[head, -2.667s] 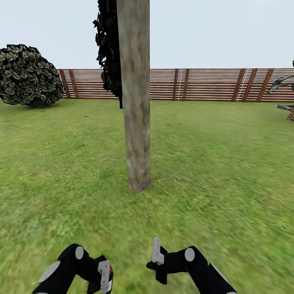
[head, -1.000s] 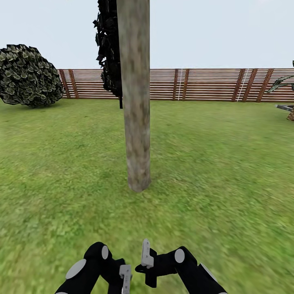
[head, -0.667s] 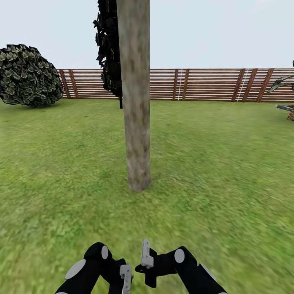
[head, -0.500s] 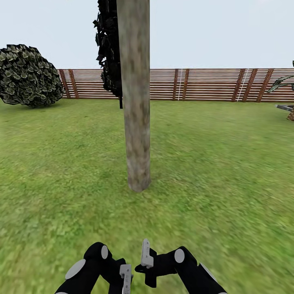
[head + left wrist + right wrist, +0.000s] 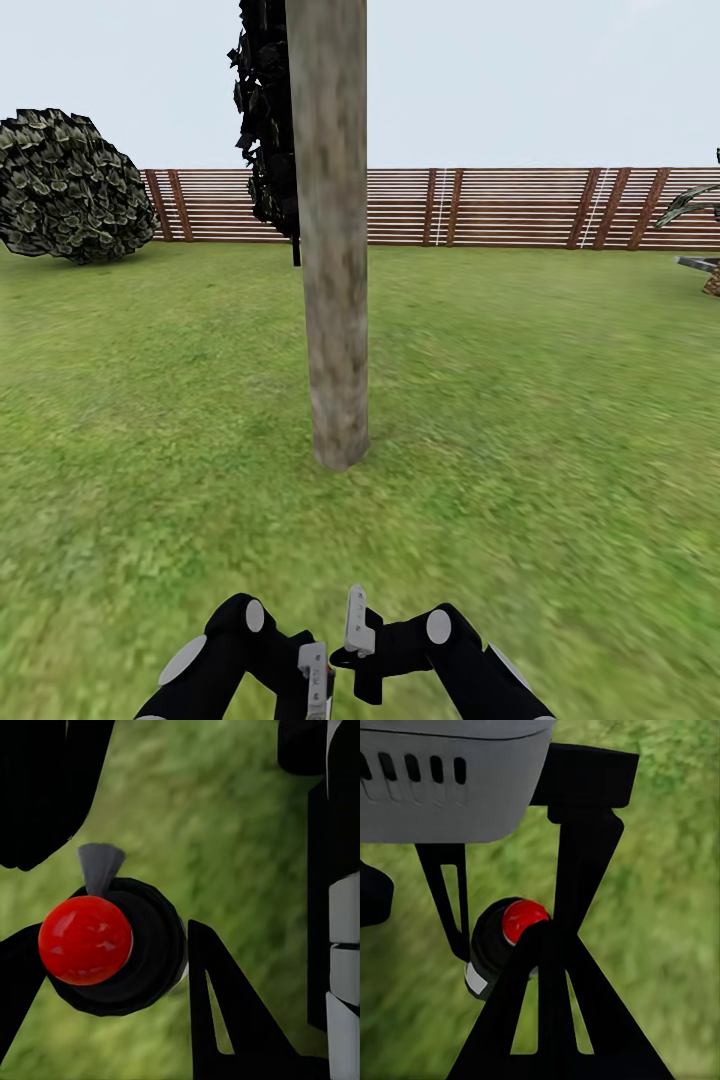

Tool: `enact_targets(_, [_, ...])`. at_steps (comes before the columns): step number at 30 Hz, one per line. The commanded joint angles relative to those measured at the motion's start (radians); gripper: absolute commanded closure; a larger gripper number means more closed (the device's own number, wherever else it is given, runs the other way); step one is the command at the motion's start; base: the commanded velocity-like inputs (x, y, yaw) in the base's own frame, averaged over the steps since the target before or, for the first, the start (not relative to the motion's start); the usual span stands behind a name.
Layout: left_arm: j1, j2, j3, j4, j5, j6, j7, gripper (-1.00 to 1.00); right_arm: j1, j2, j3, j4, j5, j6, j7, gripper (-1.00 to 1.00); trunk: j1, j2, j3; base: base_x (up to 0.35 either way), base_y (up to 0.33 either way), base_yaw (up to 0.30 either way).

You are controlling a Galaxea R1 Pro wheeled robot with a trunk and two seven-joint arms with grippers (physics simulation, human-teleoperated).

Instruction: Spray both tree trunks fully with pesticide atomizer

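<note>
The left pincer (image 5: 314, 676) has swung in across the grass (image 5: 560, 420) and now hangs just beside the right pincer (image 5: 356, 628), which suggests a two-handed adjustment or a hand-over rather than spraying. The sprayer (image 5: 112, 945) (red cap, dark body, grey nozzle) sits between the left pincer's fingers, which appear clamped on it. The left pincer's fingers stand wide apart, with the sprayer between them. The tree trunk (image 5: 333, 250) rises straight ahead of both, with no whitish mist visible.

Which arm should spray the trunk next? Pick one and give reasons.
Left, likely: the atomizer sits between the left fingers, and the tree trunk stands straight ahead. The right gripper only hangs near it.
</note>
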Motion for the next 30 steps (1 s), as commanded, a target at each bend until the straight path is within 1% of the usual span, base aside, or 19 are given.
enact_targets(1, [0.000, 0.000, 0.000, 0.000, 0.000, 0.000, 0.000, 1.00, 0.000, 0.000, 0.000, 0.000, 0.000, 0.000, 0.000, 1.00, 0.000, 0.000, 0.000, 0.000, 0.000, 0.000])
enact_targets(30, [-0.002, -0.002, 0.002, -0.005, 0.008, 0.001, 0.000, 1.00, 0.000, 0.000, 0.000, 0.001, 0.000, 0.000, 0.000, 1.00, 0.000, 0.000, 0.000, 0.000, 0.000, 0.000])
